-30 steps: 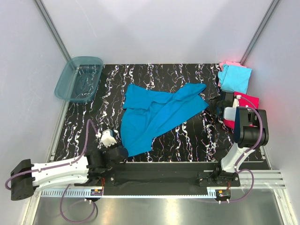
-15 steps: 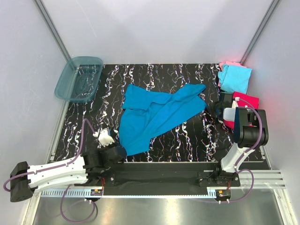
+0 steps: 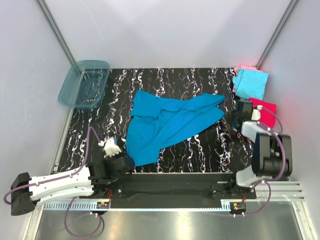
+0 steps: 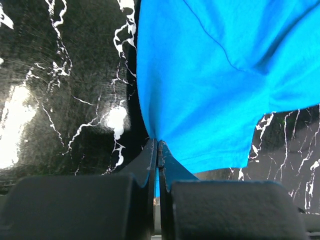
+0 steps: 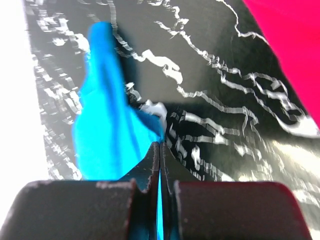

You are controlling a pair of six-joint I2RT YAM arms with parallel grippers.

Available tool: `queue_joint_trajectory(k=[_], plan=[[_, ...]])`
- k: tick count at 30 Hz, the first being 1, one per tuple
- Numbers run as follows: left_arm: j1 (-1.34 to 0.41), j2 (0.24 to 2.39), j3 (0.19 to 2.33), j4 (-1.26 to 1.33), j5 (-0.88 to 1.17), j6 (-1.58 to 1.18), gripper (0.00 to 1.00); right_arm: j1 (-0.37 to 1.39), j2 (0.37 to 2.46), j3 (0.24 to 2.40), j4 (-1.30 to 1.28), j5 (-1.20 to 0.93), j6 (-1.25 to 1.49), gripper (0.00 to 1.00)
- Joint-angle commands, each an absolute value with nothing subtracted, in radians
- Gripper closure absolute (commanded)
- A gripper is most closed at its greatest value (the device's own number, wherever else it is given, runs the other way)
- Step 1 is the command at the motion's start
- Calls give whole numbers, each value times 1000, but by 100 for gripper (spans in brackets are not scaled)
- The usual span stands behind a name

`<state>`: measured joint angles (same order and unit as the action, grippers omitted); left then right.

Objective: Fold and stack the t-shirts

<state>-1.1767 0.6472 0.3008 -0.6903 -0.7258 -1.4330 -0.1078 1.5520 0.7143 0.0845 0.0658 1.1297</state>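
From above, a large blue shirt (image 3: 170,124) is lying spread and rumpled across the middle of a black, white-veined table (image 3: 200,147). The left hand (image 3: 127,161) is sitting low at the shirt's near left corner, closed on the cloth. The right hand (image 3: 225,121) is reaching to the shirt's right corner and is also closed on it. The shirt is stretching between the two hands. At the far right corner of the table, a light cyan shirt (image 3: 251,83) is resting on top of a pink shirt (image 3: 243,67). A red shirt (image 3: 268,107) is lying just in front of them, partly under the right arm. A see-through teal tub (image 3: 84,84) is sitting at the far left corner, well apart from the shirts.

From the left wrist, the two dark fingers are pressing together with the edge of the blue shirt (image 4: 215,75) pinched between them. The cloth is fanning out ahead over the table.

From the right wrist, the fingers are meeting tightly, with a strip of blue cloth (image 5: 105,135) showing between them and bunching to the left. The red shirt (image 5: 290,45) is filling the upper right corner.
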Motion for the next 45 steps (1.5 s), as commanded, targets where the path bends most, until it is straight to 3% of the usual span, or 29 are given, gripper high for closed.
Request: queue_joint_trajectory(k=[1, 12, 22, 24, 26, 29, 30, 31, 34, 45], plan=[[-1177, 634, 344, -713, -796, -1413, 100, -101, 1395, 651, 11, 144, 1115, 100], [-1079, 555, 382, -721, -782, -1272, 100, -101, 792, 531, -371, 264, 1048, 100], [-1058, 531, 371, -709, -732, -1235, 100, -101, 624, 454, -541, 179, 1039, 100], [-1058, 531, 356, -701, -715, -1252, 100, -101, 626, 445, -540, 181, 1023, 97], [-1058, 526, 330, -681, -700, -1255, 100, -101, 629, 445, -537, 175, 1006, 81], [-1057, 528, 307, -669, -680, -1259, 79, -101, 640, 456, -509, 147, 970, 54], [-1058, 526, 305, -664, -675, -1262, 65, -101, 649, 472, -505, 143, 956, 49], [-1058, 531, 307, -664, -675, -1262, 58, -101, 655, 482, -503, 143, 951, 47], [-1058, 540, 331, -664, -686, -1252, 47, -101, 663, 518, -499, 143, 936, 45], [-1051, 800, 537, -500, -750, -1102, 39, -98, 862, 496, -307, 14, 930, 48]])
